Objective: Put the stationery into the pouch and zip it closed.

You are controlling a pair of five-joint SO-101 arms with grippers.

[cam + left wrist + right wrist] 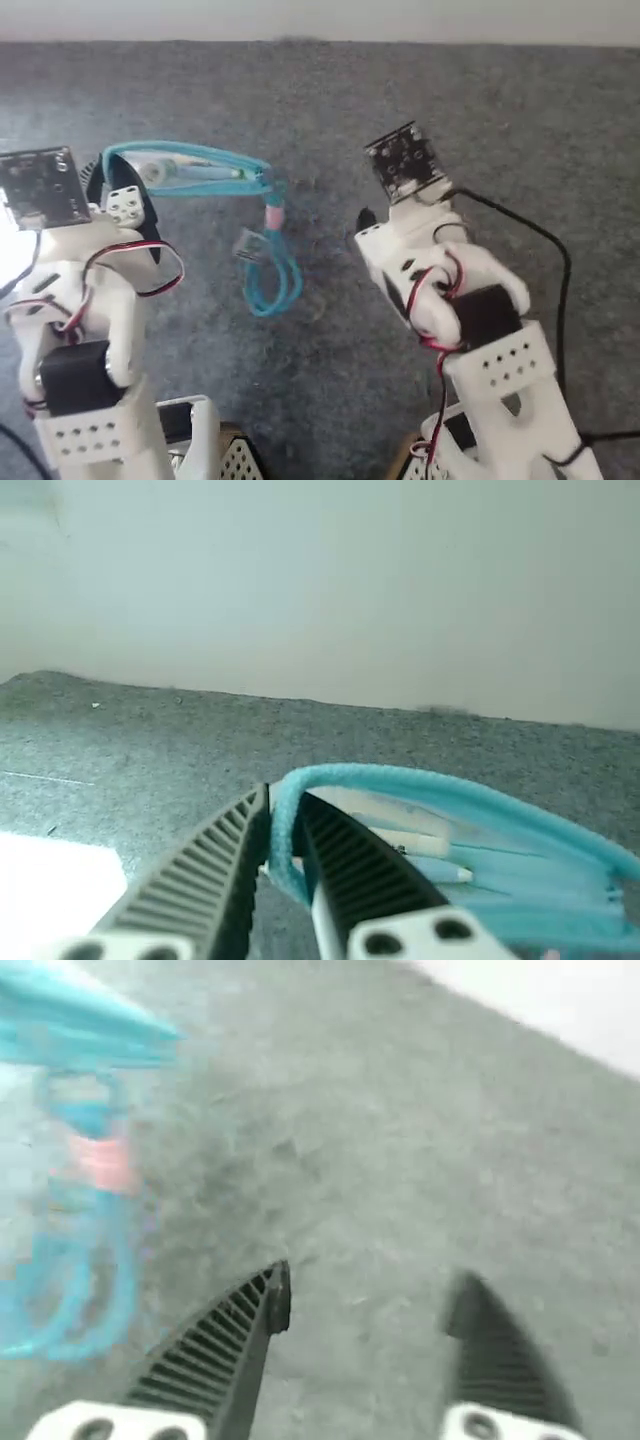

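A clear pouch with a turquoise rim point(190, 168) is held up above the grey carpet, stationery visible inside it point(420, 845). My left gripper point(285, 855) is shut on the pouch's turquoise edge point(400, 785) at its left end. A turquoise cord loop point(270, 275) with a pink piece point(272, 215) trails from the pouch's right end. My right gripper point(365, 1310) hangs open over bare carpet, to the right of the cord point(70, 1290) and apart from it. In the high view the right arm point(440, 270) stands right of the cord.
Grey carpet point(340, 110) covers the table up to a white wall at the back. Both arm bases point(200, 440) stand at the near edge. A black cable point(555, 260) runs along the right arm.
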